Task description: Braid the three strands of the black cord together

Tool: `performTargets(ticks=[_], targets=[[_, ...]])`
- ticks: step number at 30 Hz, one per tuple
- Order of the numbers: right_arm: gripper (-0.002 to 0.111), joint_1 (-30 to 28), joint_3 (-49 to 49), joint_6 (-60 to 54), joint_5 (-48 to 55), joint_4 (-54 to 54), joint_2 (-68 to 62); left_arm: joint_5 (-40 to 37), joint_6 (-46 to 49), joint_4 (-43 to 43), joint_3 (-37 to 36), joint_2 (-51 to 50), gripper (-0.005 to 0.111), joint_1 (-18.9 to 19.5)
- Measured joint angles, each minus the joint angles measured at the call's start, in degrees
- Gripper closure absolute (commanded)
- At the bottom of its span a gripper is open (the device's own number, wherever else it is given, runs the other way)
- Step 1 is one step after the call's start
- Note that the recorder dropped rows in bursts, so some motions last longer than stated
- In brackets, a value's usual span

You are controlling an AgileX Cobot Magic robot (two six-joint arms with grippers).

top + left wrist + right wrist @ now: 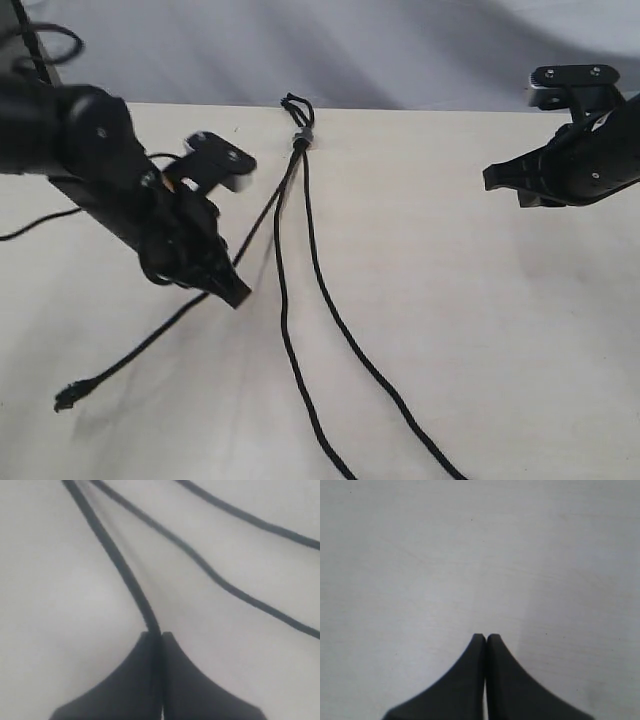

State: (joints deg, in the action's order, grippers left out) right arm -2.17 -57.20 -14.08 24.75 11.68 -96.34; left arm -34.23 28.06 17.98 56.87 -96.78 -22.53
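The black cord lies on the pale table, its small loop and grey band (301, 136) at the far edge. Three strands fan out from the band toward the near edge. The left strand (262, 218) runs down-left into my left gripper (236, 293), which is shut on it; past the jaws it trails to a knotted end (66, 398). In the left wrist view this held strand (116, 559) enters between the closed fingertips (156, 635). The middle strand (284, 330) and right strand (345, 335) lie loose. My right gripper (490, 178) hovers at the right, shut and empty (486, 636).
A thinner black robot cable (40, 222) crosses the table's left side behind the left arm. The table's far edge (420, 108) meets a grey backdrop. Bare tabletop (500, 320) spreads below the right gripper.
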Motion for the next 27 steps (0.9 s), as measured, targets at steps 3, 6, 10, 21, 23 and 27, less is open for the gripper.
performTargets(ticks=[3, 6, 10, 21, 23, 27], targets=[[0.108, 0.0, 0.0, 0.0, 0.0, 0.57, 0.0, -1.46, -0.38, -0.78, 0.0, 3.73, 0.107, 8.09], [0.108, 0.0, 0.0, 0.0, 0.0, 0.7, 0.0, -1.36, -0.38, -0.93, -0.08, 2.91, 0.107, 15.62], [0.108, 0.0, 0.0, 0.0, 0.0, 0.82, 0.0, 3.06, -0.38, -0.93, -1.72, -2.03, 0.102, 18.72], [0.108, 5.43, -0.64, -0.04, 1.05, 1.13, 0.0, 5.32, -1.06, -0.79, -2.05, -7.13, 0.042, 19.09], [0.108, 7.14, -2.17, -0.04, 4.97, 2.25, 0.0, 5.18, -1.61, -0.51, -1.94, -5.87, 0.042, 19.09], [0.108, 14.57, -5.27, -0.04, 10.62, 3.95, 0.0, 4.58, -1.97, -0.44, -0.71, -0.84, 0.046, 19.09]])
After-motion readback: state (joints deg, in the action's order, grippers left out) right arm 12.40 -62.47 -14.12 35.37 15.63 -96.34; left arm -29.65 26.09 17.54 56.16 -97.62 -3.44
